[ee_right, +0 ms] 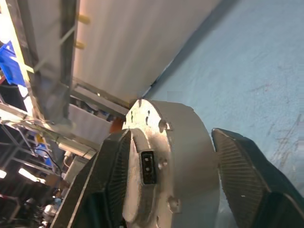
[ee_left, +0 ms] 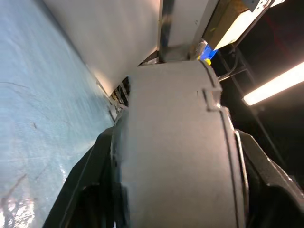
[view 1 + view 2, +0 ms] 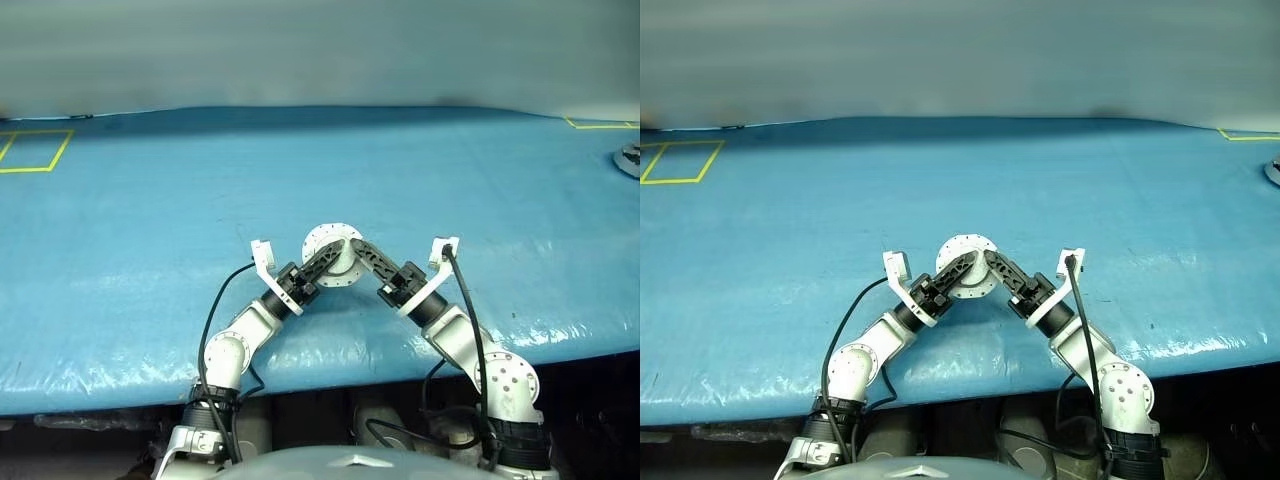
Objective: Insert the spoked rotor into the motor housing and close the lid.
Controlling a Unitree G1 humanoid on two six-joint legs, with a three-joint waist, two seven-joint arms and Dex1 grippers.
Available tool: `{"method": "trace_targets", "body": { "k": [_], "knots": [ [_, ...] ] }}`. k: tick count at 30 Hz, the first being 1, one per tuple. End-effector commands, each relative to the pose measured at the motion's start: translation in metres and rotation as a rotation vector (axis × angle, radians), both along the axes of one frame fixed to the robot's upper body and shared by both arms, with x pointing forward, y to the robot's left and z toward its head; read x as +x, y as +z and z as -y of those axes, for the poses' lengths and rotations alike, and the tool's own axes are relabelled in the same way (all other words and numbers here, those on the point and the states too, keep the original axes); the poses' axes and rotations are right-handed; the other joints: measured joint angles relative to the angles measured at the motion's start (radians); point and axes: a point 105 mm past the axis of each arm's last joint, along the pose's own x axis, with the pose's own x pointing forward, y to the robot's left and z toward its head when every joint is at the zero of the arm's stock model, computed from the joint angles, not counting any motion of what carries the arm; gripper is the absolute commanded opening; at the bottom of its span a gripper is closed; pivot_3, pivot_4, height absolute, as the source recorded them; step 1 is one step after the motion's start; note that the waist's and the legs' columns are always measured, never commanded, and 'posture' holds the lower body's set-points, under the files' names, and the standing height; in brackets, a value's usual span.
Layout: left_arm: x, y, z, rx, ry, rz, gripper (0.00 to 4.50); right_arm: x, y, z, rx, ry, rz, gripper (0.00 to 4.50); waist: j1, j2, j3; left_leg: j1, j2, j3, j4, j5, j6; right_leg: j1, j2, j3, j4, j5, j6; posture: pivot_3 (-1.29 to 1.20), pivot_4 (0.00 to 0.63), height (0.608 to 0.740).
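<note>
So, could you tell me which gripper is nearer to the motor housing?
Left, narrowly. The left gripper has the motor housing between its fingers; the right gripper also straddles it, but one finger stands clear of the casing.

The motor housing (image 3: 333, 254) is up off the bench (image 3: 150, 250), near its front edge, between the left gripper (image 3: 332, 255) on its left and the right gripper (image 3: 358, 247) on its right. Far right lies another round part (image 3: 629, 159).
</note>
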Motion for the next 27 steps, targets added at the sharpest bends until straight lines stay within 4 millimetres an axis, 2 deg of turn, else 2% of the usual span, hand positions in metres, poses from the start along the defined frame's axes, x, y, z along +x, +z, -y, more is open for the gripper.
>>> {"method": "trace_targets", "body": {
  "k": [1,6,10,15,18,21,25,27],
  "knots": [
    [0.017,0.010,0.007,-0.022,0.159,0.005,2.76,0.012,0.016,0.004,-0.083,-0.123,0.118,2.89,0.001,0.000,0.000,0.000,0.000,0.000,0.000,0.000,0.000,0.000,0.000,0.000,0.000,0.000,0.000,0.00,0.150,0.740],
    [0.048,0.007,-0.031,0.037,0.428,-0.023,2.76,0.027,0.005,0.021,-0.146,-0.290,0.089,2.89,0.001,-0.001,0.001,0.002,0.000,0.001,0.000,0.000,0.000,0.001,0.000,0.001,0.000,0.001,0.000,0.00,0.150,0.740],
    [0.070,0.013,-0.072,0.072,0.642,-0.036,2.76,0.030,-0.001,0.030,-0.155,-0.341,0.071,2.89,0.015,-0.004,0.002,0.000,0.000,0.000,0.000,0.000,-0.001,0.000,0.000,0.001,0.000,0.002,-0.002,0.00,0.150,0.740],
    [0.093,0.019,-0.134,0.170,0.947,-0.076,2.76,0.028,-0.011,0.031,-0.268,-0.331,0.086,2.89,0.024,-0.004,0.002,-0.002,-0.002,0.000,0.000,0.000,-0.001,0.001,0.000,0.003,-0.002,0.004,-0.004,0.00,0.150,0.740],
    [0.103,0.010,-0.166,0.383,1.113,-0.158,2.76,0.026,-0.022,0.032,-0.316,-0.322,0.045,2.89,0.019,-0.005,0.003,-0.001,-0.002,0.000,0.000,0.000,-0.001,0.000,0.001,0.002,-0.002,0.005,-0.004,0.00,0.150,0.740],
    [0.108,0.012,-0.180,0.387,1.181,-0.213,2.76,0.026,-0.024,0.031,-0.312,-0.330,0.041,2.89,0.017,-0.007,0.004,-0.001,-0.001,-0.001,0.000,0.001,-0.001,0.000,0.002,0.002,-0.001,0.005,-0.003,0.00,0.150,0.740],
    [0.114,-0.011,-0.189,0.583,1.197,-0.335,2.76,0.025,-0.027,0.024,-0.333,-0.289,0.028,2.89,0.021,-0.008,0.004,0.000,-0.001,-0.001,0.000,0.002,-0.003,0.001,0.002,0.002,-0.001,0.005,-0.003,0.00,0.150,0.740],
    [0.114,-0.017,-0.191,0.618,1.194,-0.343,2.76,0.025,-0.030,0.021,-0.354,-0.272,0.028,2.89,0.021,-0.008,0.004,0.002,-0.001,0.000,0.000,0.002,-0.003,0.004,0.002,0.002,-0.001,0.005,-0.003,0.00,0.150,0.740]
  ]
}}
